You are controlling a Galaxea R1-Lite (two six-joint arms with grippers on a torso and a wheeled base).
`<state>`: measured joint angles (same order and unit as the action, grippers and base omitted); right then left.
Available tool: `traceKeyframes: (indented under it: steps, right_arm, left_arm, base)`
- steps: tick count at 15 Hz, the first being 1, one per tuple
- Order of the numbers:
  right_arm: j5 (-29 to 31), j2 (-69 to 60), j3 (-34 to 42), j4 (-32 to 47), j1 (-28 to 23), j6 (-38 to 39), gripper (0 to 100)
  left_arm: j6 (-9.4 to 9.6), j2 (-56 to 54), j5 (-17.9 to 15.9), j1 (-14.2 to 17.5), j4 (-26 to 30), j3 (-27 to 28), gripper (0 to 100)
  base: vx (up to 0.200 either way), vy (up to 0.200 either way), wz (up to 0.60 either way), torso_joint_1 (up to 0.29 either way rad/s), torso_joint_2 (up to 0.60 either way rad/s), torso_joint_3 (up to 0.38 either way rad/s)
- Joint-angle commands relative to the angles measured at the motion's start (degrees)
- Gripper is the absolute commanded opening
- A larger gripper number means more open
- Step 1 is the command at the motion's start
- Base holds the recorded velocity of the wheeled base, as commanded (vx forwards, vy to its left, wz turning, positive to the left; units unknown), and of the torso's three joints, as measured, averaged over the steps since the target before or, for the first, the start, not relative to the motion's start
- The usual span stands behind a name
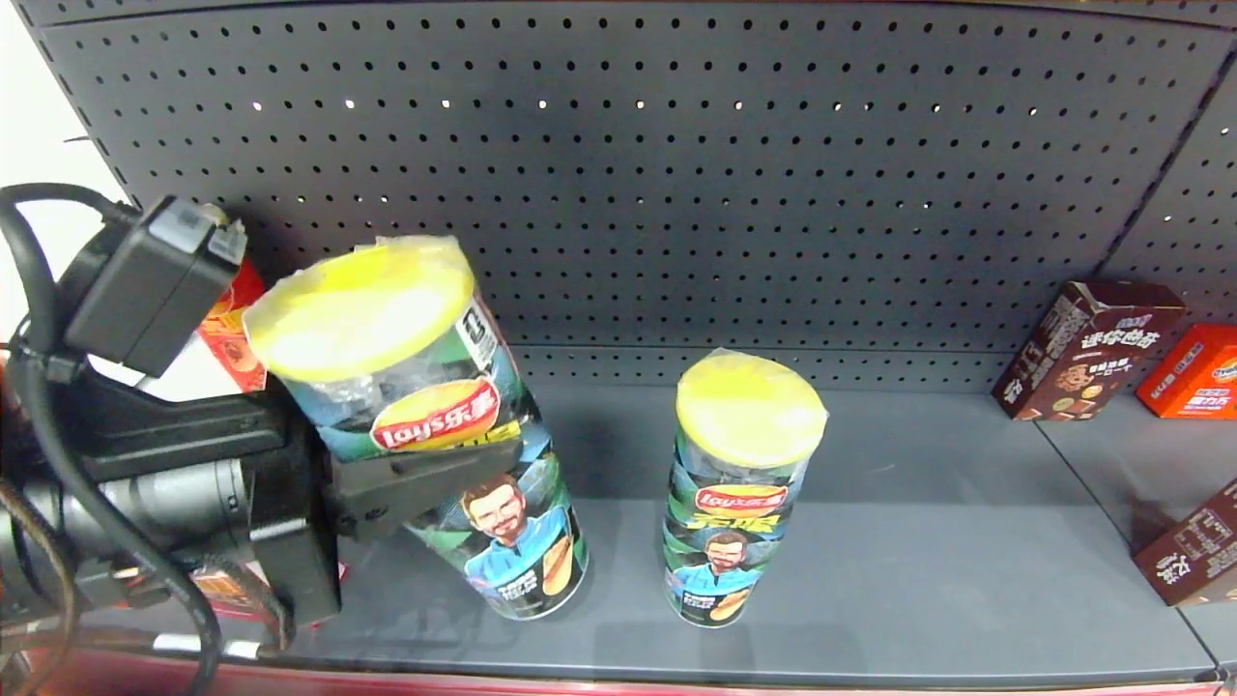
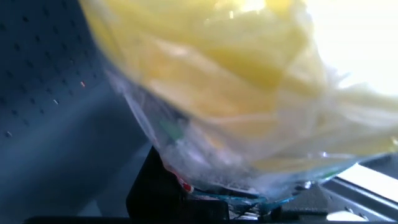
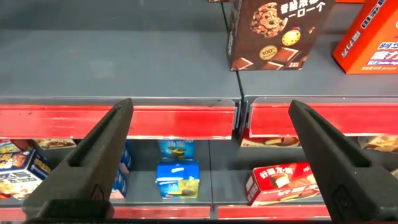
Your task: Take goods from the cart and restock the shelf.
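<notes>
A chip can (image 1: 406, 387) with a yellow lid leans toward me at the left of the grey shelf (image 1: 918, 541); its base is at the shelf surface or just above it. My left gripper (image 1: 430, 478) is shut on its middle from the left. In the left wrist view the can's lid (image 2: 249, 74) sits close above a dark finger (image 2: 149, 186). A second, matching can (image 1: 739, 483) stands upright to the right of the held one, apart from it. My right gripper (image 3: 211, 109) is open and holds nothing, in front of the shelf's red price rail (image 3: 180, 118).
A brown cookie box (image 1: 1082, 348) and an orange box (image 1: 1193, 372) stand at the shelf's back right, and another brown box (image 1: 1193, 551) sits at the front right. A red pack (image 1: 232, 329) is behind my left arm. The lower shelf holds blue packs (image 3: 177, 177) and a red box (image 3: 280, 180).
</notes>
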<state>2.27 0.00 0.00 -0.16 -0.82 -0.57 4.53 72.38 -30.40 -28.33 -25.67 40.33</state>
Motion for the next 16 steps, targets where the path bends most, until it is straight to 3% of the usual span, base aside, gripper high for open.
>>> traceKeyframes:
  steps: [1, 4, 6, 7, 8, 11, 14, 16]
  right_arm:
    - [0.02, 0.0, 0.0, -0.02, 0.03, -0.04, 100]
    - [0.02, 0.0, 0.0, -0.02, 0.03, -0.04, 100]
    - [0.02, 0.0, 0.0, -0.02, -0.06, -0.04, 100]
    - [0.02, 0.0, 0.0, -0.02, 0.03, -0.04, 100]
    - [0.02, 0.0, 0.0, -0.02, 0.03, -0.04, 100]
    - [0.02, 0.0, 0.0, -0.02, 0.03, -0.04, 100]
    - [0.02, 0.0, 0.0, -0.02, 0.03, -0.04, 100]
    - [0.02, 0.0, 0.0, -0.02, 0.03, -0.04, 100]
  left_arm:
    - [0.3, 4.44, -0.09, -0.06, 0.98, 6.17, 0]
    - [1.0, 6.73, 0.52, -0.23, 1.94, 7.4, 0]
    - [4.17, 9.8, 1.05, 0.65, 7.48, 10.47, 0]
    - [7.68, 11.03, 0.78, 1.0, 13.63, 13.11, 0]
    - [9.26, 12.35, 0.78, 1.0, 15.21, 14.25, 0]
    - [10.05, 16.13, 1.05, 1.08, 16.01, 19.97, 0]
    - [10.05, 24.04, 4.3, 0.73, 17.24, 31.3, 0]
    - [10.93, 27.12, 4.56, 0.91, 16.97, 34.12, 0]
  base:
    - [0.0, 0.0, 0.0, 0.0, 0.0, 0.0]
    - [0.0, 0.0, 0.0, 0.0, 0.0, 0.0]
    - [0.0, 0.0, 0.0, 0.0, 0.0, 0.0]
    - [0.0, 0.0, 0.0, 0.0, 0.0, 0.0]
    - [0.0, 0.0, 0.0, 0.0, 0.0, 0.0]
    - [0.0, 0.0, 0.0, 0.0, 0.0, 0.0]
    - [0.0, 0.0, 0.0, 0.0, 0.0, 0.0]
    - [0.0, 0.0, 0.0, 0.0, 0.0, 0.0]
